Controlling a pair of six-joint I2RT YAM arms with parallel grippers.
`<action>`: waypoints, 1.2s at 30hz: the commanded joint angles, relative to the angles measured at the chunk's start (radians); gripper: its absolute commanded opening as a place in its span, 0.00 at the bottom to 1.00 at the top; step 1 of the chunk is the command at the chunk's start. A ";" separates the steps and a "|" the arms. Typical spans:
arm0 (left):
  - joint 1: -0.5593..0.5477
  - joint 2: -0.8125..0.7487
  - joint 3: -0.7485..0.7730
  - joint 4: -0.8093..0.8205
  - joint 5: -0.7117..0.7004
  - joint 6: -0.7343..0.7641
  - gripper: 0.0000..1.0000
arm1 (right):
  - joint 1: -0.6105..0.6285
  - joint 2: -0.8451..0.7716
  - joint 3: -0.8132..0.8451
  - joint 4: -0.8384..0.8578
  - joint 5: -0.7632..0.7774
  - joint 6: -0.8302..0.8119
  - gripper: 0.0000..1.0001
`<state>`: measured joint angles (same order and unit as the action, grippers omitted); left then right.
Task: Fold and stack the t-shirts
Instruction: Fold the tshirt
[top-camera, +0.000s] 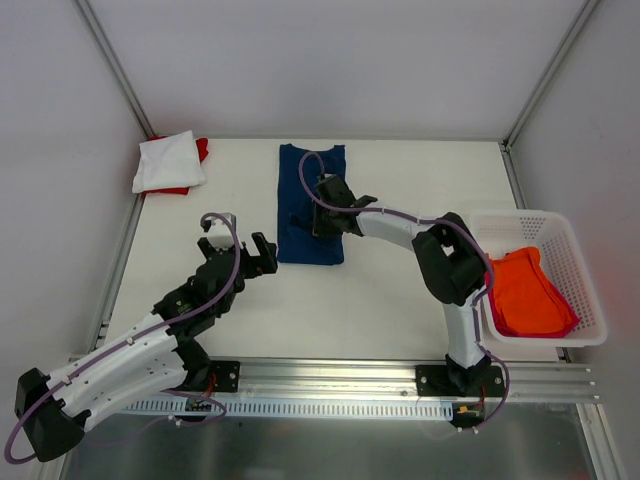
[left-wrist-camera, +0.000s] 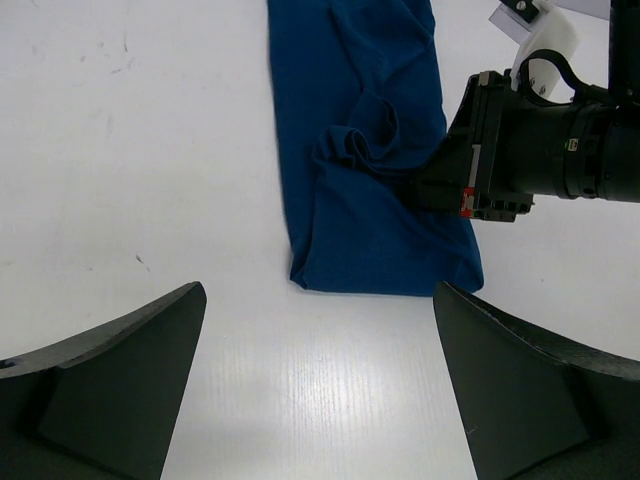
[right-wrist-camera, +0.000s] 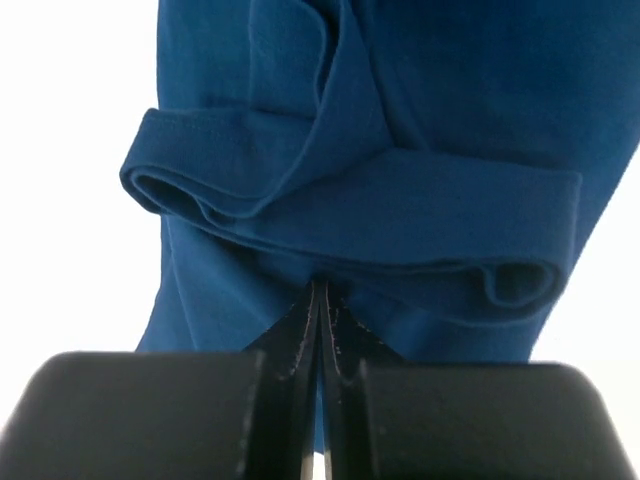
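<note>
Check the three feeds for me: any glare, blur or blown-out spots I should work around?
Top external: even light, sharp, only soft shadows on the table. Left wrist: shirt crisp, mild glare on the table between its dark jaws. Right wrist: table blown out to pure white around the shirt, folds sharp, jaws slightly soft up close.

White table under navy t-shirt, white t-shirt, red t-shirt
</note>
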<state>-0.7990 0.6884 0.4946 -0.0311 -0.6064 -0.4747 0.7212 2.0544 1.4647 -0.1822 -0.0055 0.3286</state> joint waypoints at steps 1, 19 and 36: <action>-0.005 0.008 -0.001 0.011 -0.038 0.011 0.99 | -0.009 0.013 0.011 0.058 -0.039 0.024 0.00; -0.005 0.039 -0.021 0.019 -0.047 0.005 0.99 | -0.071 0.188 0.247 0.040 -0.116 0.006 0.00; -0.005 0.117 -0.050 0.077 -0.050 0.004 0.99 | -0.222 0.372 0.632 -0.037 -0.053 -0.115 0.20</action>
<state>-0.7990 0.8017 0.4549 0.0059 -0.6384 -0.4721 0.5331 2.3711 2.0144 -0.2100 -0.0982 0.2634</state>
